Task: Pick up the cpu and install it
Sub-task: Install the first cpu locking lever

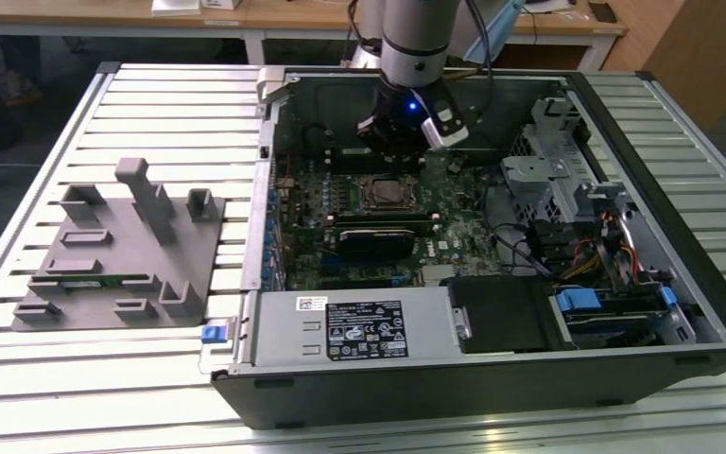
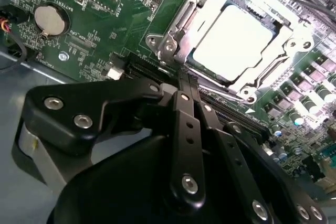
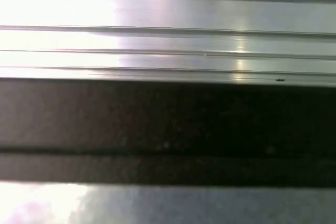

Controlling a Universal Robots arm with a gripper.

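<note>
The cpu [image 2: 234, 38] lies inside the socket frame [image 2: 173, 32] on the motherboard [image 2: 105, 19], flat and level with the metal frame around it, as far as the second wrist view shows. Its pale silver top reflects the light strongly. In the exterior view the socket [image 1: 386, 192] is near the middle of the board, in the half of the open computer case [image 1: 490, 392] that is closer to the far wall.

The gripper [image 1: 404, 142] hangs above the board, just beyond the socket on the side of the far wall, and it is not touching the chip. In the second wrist view its black linkage [image 2: 181, 129] comes together to a narrow point near the socket's corner, so I judge the fingers are closed with nothing between them.

On the slatted table [image 1: 148, 104], beside the case's side wall at the exterior view's left, stands the grey holder tray [image 1: 117, 255] with its blocks.

About handling, my judgement is this: the chip is light, thin and stiff, with a smooth metal top that can slip. Its underside contacts and the socket pins are fragile, so it should be held by two opposite edges only, kept level, and never pressed or slid sideways in the socket.
</note>
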